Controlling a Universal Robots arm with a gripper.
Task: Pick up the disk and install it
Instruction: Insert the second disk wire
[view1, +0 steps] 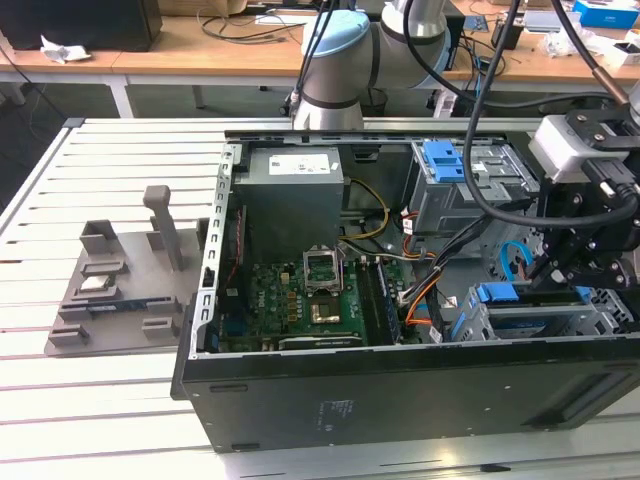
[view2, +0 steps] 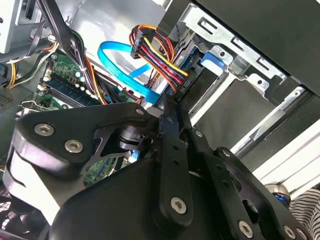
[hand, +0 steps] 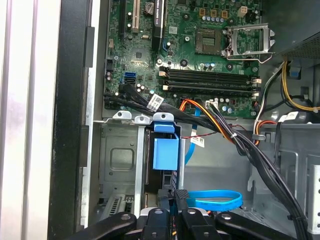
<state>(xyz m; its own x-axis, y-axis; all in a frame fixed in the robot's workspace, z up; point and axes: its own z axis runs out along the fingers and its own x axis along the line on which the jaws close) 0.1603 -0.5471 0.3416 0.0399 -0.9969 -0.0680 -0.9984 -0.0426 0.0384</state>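
Workbench (view1: 120, 400) of pale slats carries an open black computer case (view1: 400, 400) lying on its side, the biggest thing in the exterior view. Behind the case rises the robot arm (view1: 340, 60), grey with pale blue joint caps. Inside the case, a green motherboard (view1: 310, 305) fills the floor toward the exterior view's left, with a grey power supply (view1: 295, 195) behind it. At the exterior view's right stands a grey metal drive cage (view1: 540, 325). The disk (view1: 535, 293), seen by its blue carrier edge, sits in the top of that cage; in the first wrist view its blue tab (hand: 165, 152) stands in the cage slot. The gripper (view1: 560, 268) hangs directly over the disk, its black fingers (hand: 176, 197) drawn close together at the disk's end, but whether they clamp it cannot be told. A light blue data cable (view2: 125, 70) loops near bundled red, yellow and black wires (view2: 160, 55).
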